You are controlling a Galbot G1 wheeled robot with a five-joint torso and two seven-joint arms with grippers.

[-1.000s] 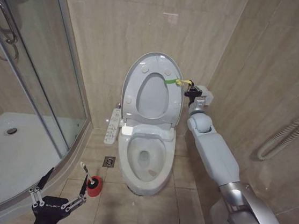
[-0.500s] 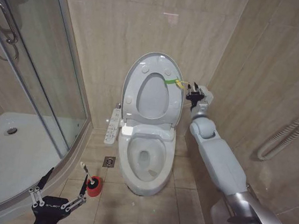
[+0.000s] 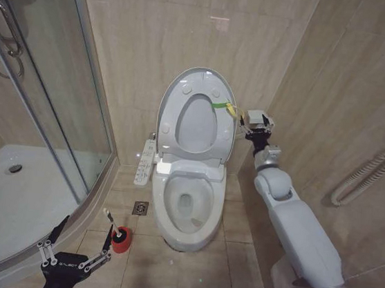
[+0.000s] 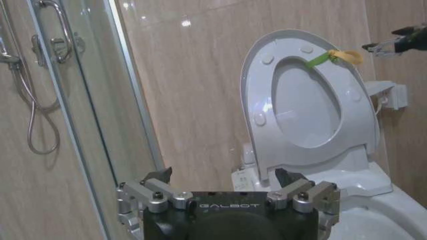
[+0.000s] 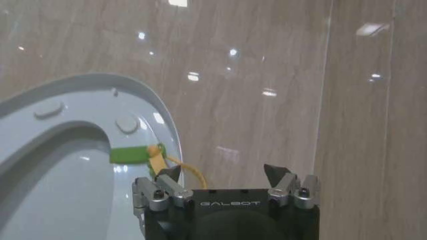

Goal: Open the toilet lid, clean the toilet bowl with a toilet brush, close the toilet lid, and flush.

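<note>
Wrist views: "GALBOT" lettering on left gripper [image 4: 227, 187] and right gripper [image 5: 223, 180], jaws apart

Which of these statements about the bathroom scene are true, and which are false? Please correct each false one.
1. The toilet lid stands raised against the wall. True.
2. The right gripper is clamped on the yellow-green loop tag. False: it is open, beside the tag, apart from it.
3. The toilet brush sits in its red holder on the floor. True.
4. The left gripper holds the brush. False: it is open and empty, low near the brush.
</note>
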